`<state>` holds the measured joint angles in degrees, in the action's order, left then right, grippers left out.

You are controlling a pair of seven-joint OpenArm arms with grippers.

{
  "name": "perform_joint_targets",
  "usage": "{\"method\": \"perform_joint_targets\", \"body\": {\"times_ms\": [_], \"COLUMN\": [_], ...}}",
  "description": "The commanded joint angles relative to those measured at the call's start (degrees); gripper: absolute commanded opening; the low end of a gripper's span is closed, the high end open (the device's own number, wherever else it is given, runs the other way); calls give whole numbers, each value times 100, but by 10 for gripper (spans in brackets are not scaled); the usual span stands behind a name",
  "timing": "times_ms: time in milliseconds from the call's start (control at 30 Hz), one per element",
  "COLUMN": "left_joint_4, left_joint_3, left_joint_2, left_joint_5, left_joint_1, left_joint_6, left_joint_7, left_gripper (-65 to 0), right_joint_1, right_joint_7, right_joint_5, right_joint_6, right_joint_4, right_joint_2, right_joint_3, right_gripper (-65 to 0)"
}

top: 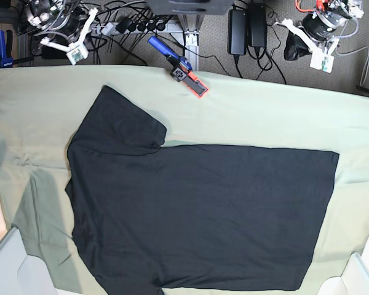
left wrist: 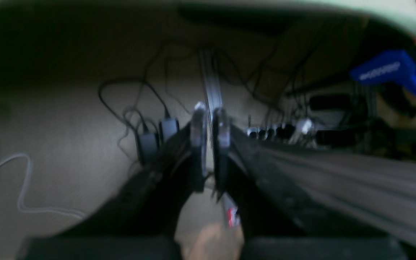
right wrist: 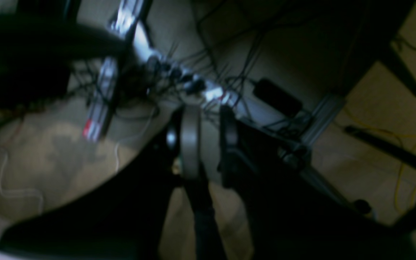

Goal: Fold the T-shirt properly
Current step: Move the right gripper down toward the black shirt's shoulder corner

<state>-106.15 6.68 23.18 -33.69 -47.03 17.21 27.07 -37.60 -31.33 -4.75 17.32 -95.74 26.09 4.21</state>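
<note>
The black T-shirt [top: 197,215] lies flat, plain side up, on the pale green table cloth [top: 264,117], with one sleeve [top: 120,123] at the upper left and the hem to the right. Its lower sleeve runs out of the base view. No print shows. My left gripper [top: 321,56] sits beyond the table's far right edge, away from the shirt, with its jaws nearly together and empty in the left wrist view [left wrist: 209,139]. My right gripper [top: 74,52] sits beyond the far left edge, and its jaws stand a little apart and empty in the right wrist view [right wrist: 208,141].
A blue and orange clamp [top: 181,67] grips the table's far edge near the middle, and it also shows in the left wrist view [left wrist: 385,70]. Power strips, adapters [top: 246,27] and cables lie on the floor behind the table. White bins stand at the lower corners [top: 6,264].
</note>
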Motion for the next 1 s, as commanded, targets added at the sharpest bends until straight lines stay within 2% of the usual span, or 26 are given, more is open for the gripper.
{"method": "perform_joint_targets", "body": {"times_ms": [0,167,333,433,533,600,700,867,967], "left_joint_4": [-179,-756,-1025,-1040,-1038,-1038,-1038,-1038,-1038], "left_joint_3": [109,608,1036,1137,1134,1134,1134,1134,1134], "left_joint_2": [81,81,83,177,345,472,599,717,734], "left_joint_5": [-46,-289,-299,-295,-295,-295,-293,-199,-144], "left_joint_1": [-61,-63,-94,-94,-98,-94,-94,-103,-109], "left_joint_6": [59,61,61,61,61,61,61,59,57], "left_joint_7": [98,1115,1270,1283,1279,1255,1217,1220,1211], "left_gripper": [-611,-611,-611,-609,-562,-492,-385,-378,-378], "right_joint_1": [-39,-37,-28,-20,15,81,107,92,212], "right_joint_7": [-46,-398,-463,-476,-472,-479,-481,-616,-509], "right_joint_5": [-125,-540,-868,-966,-1104,-1338,-1394,-1499,-1440], "right_joint_6": [87,90,90,90,87,90,90,83,-68], "right_joint_4": [-221,-942,-1453,-1685,-1832,-1974,-2269,-2769,-2741], "right_joint_2": [74,74,68,68,52,15,-92,-304,-492], "right_joint_3": [103,304,306,306,321,378,551,841,1027], "right_gripper": [-557,-557,-554,-516,-444,-400,-397,-397,-397]}}
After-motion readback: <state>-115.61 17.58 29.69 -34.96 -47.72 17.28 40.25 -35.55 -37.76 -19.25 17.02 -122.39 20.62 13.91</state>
